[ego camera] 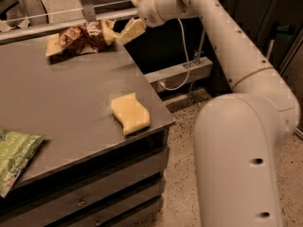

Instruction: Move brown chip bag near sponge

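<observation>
The brown chip bag (78, 38) lies crumpled at the far edge of the grey table (57, 93), its pale yellow ends showing. The sponge (130, 112) lies flat near the table's front right corner, well apart from the bag. My gripper (130, 30) hangs from the white arm (208, 27) just right of the bag's right end, at the table's far right edge, close to the bag. It holds nothing that I can see.
A green-and-white snack bag (14, 157) lies at the front left of the table. A rail (66, 22) runs behind the table. Drawers (94, 193) sit below the top. A cable (182, 56) and speckled floor (182, 126) are to the right.
</observation>
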You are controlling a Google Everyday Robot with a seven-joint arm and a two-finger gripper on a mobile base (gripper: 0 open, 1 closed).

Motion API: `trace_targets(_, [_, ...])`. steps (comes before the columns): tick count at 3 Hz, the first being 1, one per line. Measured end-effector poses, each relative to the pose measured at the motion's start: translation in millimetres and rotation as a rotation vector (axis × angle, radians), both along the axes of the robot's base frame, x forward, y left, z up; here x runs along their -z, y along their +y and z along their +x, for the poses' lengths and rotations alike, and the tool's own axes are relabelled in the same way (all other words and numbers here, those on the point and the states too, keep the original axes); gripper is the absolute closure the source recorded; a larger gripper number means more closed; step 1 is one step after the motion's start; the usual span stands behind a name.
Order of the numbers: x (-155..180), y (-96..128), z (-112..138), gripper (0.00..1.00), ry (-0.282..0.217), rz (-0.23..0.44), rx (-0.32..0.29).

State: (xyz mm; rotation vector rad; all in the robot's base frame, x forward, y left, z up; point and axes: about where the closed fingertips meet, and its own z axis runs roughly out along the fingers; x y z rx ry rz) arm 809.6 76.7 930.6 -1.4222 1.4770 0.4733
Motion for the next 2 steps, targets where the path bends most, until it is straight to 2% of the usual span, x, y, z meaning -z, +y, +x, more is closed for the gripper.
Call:
trace_targets(1, [6, 33, 23, 0.00, 0.012, 0.056, -0.013])
trace_targets(2, [14, 61, 33, 0.00, 0.034, 0.083, -0.033])
